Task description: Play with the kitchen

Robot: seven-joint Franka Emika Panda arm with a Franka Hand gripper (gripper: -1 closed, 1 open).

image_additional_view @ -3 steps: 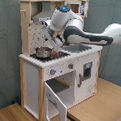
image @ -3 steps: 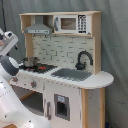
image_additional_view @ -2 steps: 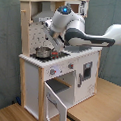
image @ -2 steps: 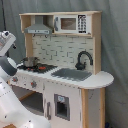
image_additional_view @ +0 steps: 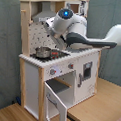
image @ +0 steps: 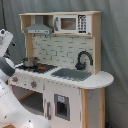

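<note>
The kitchen [image: 65, 75] is a tall white and pale wood toy with a black stovetop [image: 37, 67], a grey sink [image: 70, 74], a black faucet [image: 83, 59], a hood [image: 39, 30] and a small microwave [image: 72, 23]. A small metal pot [image_additional_view: 43, 52] stands on the stovetop [image_additional_view: 51, 54]. The oven door [image_additional_view: 54, 102] hangs open in the second exterior view. My white arm [image_additional_view: 77, 34] reaches in from the second exterior view's right. Its gripper [image_additional_view: 47, 24] hovers in front of the kitchen, clear of the pot.
Part of my arm [image: 6, 65] fills the first exterior view's left edge, beside the kitchen. The kitchen stands on a wooden floor [image_additional_view: 100, 105] against a grey curtain [image_additional_view: 7, 44]. A rounded counter end [image: 100, 79] juts out past the sink.
My arm's wrist has drifted slightly toward the second exterior view's right. The pot and the oven door have not moved.
</note>
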